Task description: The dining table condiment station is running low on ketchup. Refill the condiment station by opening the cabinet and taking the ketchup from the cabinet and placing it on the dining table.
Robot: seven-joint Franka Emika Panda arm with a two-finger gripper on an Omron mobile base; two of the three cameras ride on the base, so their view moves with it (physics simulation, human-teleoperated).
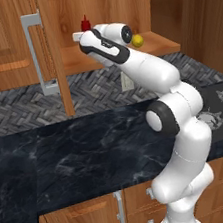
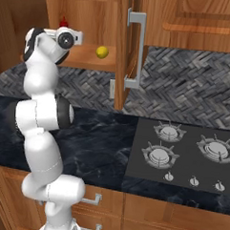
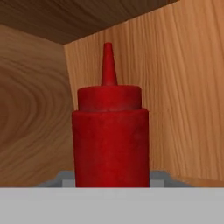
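The ketchup point(image 3: 110, 140) is seen upright on the shelf inside the opened cabinet point(image 1: 54, 51), with the gripper point(image 1: 78, 37) reached in level before it for a grasp, though whether it is clenched cannot be told.

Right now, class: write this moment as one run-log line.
phase: reaching for ketchup | wooden wall cabinet: open | red squeeze ketchup bottle: upright on shelf, close before hand | small yellow round object: same shelf | gripper: state unclear
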